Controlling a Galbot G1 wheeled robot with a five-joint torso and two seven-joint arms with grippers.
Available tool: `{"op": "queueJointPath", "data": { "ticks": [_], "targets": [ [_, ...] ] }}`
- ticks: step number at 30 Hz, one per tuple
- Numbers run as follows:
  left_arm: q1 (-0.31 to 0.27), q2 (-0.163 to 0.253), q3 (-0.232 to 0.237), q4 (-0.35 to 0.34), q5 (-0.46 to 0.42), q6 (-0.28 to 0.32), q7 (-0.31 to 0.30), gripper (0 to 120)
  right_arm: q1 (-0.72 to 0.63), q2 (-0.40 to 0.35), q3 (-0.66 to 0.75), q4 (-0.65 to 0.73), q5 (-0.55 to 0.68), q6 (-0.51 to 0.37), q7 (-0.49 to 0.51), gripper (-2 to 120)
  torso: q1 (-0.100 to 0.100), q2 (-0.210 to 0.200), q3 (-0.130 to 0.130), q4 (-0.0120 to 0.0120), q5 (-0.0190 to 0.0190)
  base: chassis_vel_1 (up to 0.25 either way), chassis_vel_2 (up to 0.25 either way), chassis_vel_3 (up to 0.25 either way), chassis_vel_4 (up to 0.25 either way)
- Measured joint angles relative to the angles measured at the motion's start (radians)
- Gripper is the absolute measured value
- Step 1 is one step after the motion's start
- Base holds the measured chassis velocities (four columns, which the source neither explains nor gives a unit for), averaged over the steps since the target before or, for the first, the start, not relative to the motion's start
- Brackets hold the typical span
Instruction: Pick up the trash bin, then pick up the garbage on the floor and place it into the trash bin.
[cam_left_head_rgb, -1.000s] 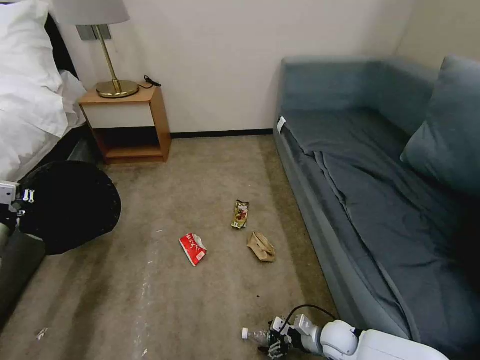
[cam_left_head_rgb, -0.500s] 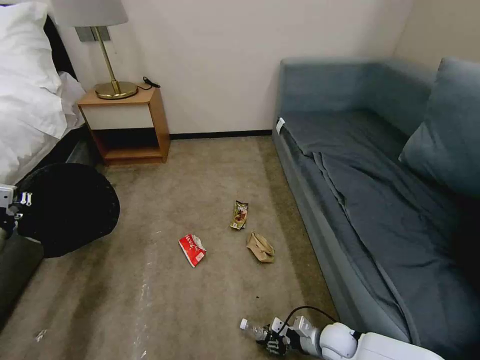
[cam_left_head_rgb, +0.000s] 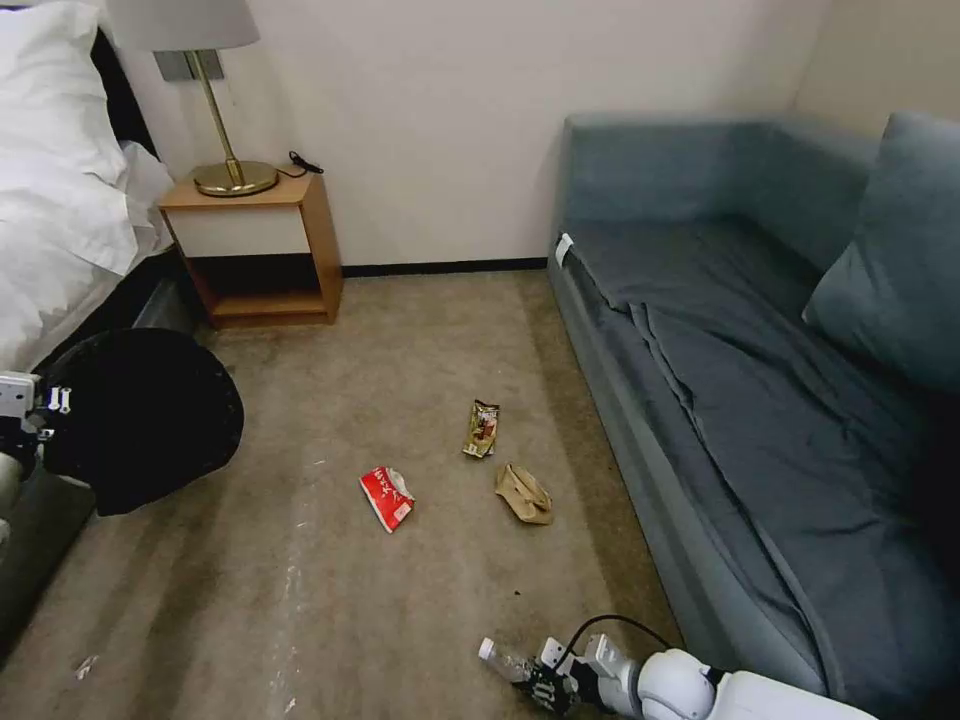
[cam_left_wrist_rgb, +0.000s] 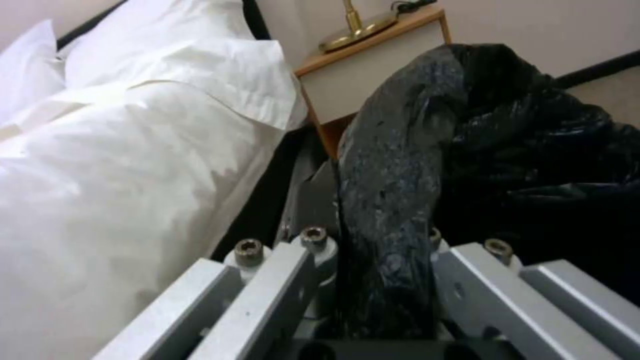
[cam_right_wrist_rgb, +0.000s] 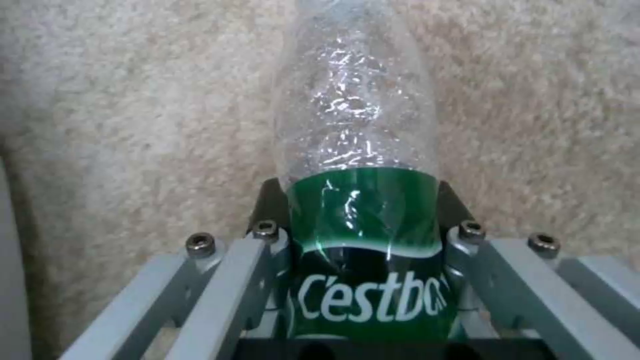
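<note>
Trash bin (cam_left_head_rgb: 140, 420): held at the left edge of the frame, close beside the bed (cam_left_head_rgb: 60, 200), with the left tool (cam_left_wrist_rgb: 373, 240) clamped shut on a fold of its black liner at the rim. Gripped there, seemingly, to keep the round mouth open and turned toward the litter. Liner glossy, thin and crinkled; white plastic wall not made out beneath it. Garbage in four pieces. Clear bottle (cam_right_wrist_rgb: 357, 125) at the lower middle of the frame, pinched across its green label by the right tool (cam_right_wrist_rgb: 363, 235), low over the carpet (cam_left_head_rgb: 400, 340); resting on the pile or just lifted, impossible to tell. Thin, rippled, see-through plastic, round in section, white cap pointing away from the arm; taken at the label band probably as the widest, firmest span. Loose on the short beige pile at mid-frame, well apart from both tools: red wrapper (cam_left_head_rgb: 387, 497), flat and torn open at one end; tan paper bag (cam_left_head_rgb: 523, 493), creased and flattened; brown-gold snack wrapper (cam_left_head_rgb: 481, 428), shiny foil, lying flat.
</note>
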Motion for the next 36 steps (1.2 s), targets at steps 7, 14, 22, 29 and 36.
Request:
{"op": "queueJointPath", "data": {
  "ticks": [7, 14, 22, 29, 36],
  "targets": [
    [-0.066, -0.006, 0.04, -0.008, 0.003, 0.032, -0.003, 6, -0.029, 0.021, 0.102, 0.009, -0.02, 0.001, 0.001, 26, 0.0, 0.0, 0.0, -0.0006, 0.0, 0.0, 0.0, 0.0, 0.0],
    [-0.059, -0.008, 0.046, -0.017, 0.003, 0.034, -0.003, 6, 0.026, 0.021, 0.175, 0.014, -0.022, 0.007, 0.003, 26, 0.0, 0.0, 0.0, -0.0003, -0.0001, 0.0, 0.0, 0.0, 0.0],
    [-0.078, -0.034, 0.075, -0.031, 0.012, 0.049, -0.007, 6, 0.134, -0.006, 0.255, 0.06, 0.031, 0.002, 0.005, 26, 0.0, 0.0, 0.0, -0.0003, -0.0001, 0.0, 0.0, 0.0, 0.0],
    [-0.101, -0.083, 0.132, -0.066, -0.012, 0.081, -0.005, 6, 0.246, -0.05, 0.266, 0.113, 0.132, 0.0, 0.021, 26, 0.0, 0.0, 0.0, -0.0003, 0.0003, 0.0, 0.0, 0.0, 0.0],
    [-0.155, -0.204, 0.242, -0.068, 0.029, 0.097, -0.006, 6, 0.38, -0.06, 0.269, 0.145, 0.266, -0.008, 0.038, 26, 0.0, 0.0, 0.0, -0.0008, -0.0001, 0.0, 0.0, 0.0, 0.0]
  ]
}}
